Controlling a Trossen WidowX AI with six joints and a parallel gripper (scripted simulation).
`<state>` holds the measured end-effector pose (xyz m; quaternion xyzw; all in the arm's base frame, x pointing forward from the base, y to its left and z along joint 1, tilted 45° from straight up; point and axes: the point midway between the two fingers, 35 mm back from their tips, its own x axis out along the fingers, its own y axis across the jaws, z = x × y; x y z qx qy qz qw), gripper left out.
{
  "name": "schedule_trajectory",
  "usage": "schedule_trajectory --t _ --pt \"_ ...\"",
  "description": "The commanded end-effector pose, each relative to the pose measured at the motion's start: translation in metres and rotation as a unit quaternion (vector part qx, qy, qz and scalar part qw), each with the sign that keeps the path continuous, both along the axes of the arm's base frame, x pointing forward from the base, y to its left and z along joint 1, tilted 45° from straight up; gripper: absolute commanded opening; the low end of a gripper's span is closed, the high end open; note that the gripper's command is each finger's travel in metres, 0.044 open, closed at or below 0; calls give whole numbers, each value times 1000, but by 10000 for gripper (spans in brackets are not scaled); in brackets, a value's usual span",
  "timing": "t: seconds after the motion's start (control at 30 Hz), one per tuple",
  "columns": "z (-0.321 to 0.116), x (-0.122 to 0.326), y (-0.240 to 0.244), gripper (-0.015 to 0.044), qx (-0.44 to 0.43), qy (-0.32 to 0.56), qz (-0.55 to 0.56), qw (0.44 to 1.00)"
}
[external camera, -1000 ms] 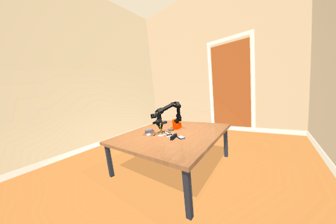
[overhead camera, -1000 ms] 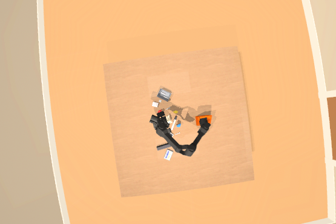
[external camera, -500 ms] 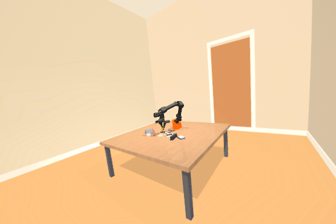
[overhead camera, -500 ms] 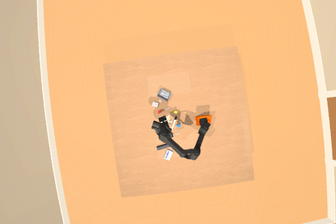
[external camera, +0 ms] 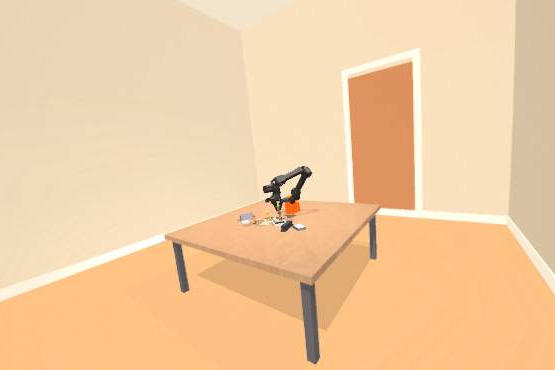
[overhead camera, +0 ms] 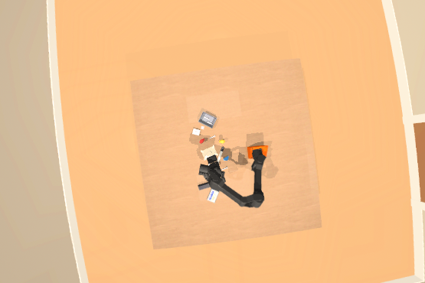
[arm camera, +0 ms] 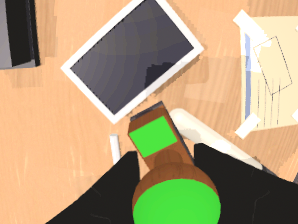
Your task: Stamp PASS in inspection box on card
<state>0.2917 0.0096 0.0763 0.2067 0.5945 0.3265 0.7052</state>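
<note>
Pincer (overhead camera: 211, 160) (external camera: 279, 210) (arm camera: 165, 156) grips a round-knobbed wooden stamp (arm camera: 176, 172), green-topped.

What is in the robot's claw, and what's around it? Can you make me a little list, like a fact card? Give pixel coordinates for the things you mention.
end effector (arm camera: 165, 156): shut on the stamp
stamp (arm camera: 176, 205): brown handle, bright green top, green patch on its block
ink pad (arm camera: 92, 90): dark, with a white rim, lying close to the stamp's block in the wrist view
card (arm camera: 267, 107) (overhead camera: 206, 152): cream, with taped corners
box on card: thin outline, no print visible inside
arm base (overhead camera: 264, 152) (external camera: 292, 207): orange
table (overhead camera: 292, 115) (external camera: 241, 240): wooden top, dark legs
</note>
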Motion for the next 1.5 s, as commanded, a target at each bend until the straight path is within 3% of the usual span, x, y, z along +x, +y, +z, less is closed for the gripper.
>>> schedule_trajectory --t 0.0,0.67,1.47 --pt "12 -12 13 0 2 -1 0 1000" --pt "41 -72 59 0 8 -1 2 1000" --pt "18 -68 81 0 6 -1 2 1000"
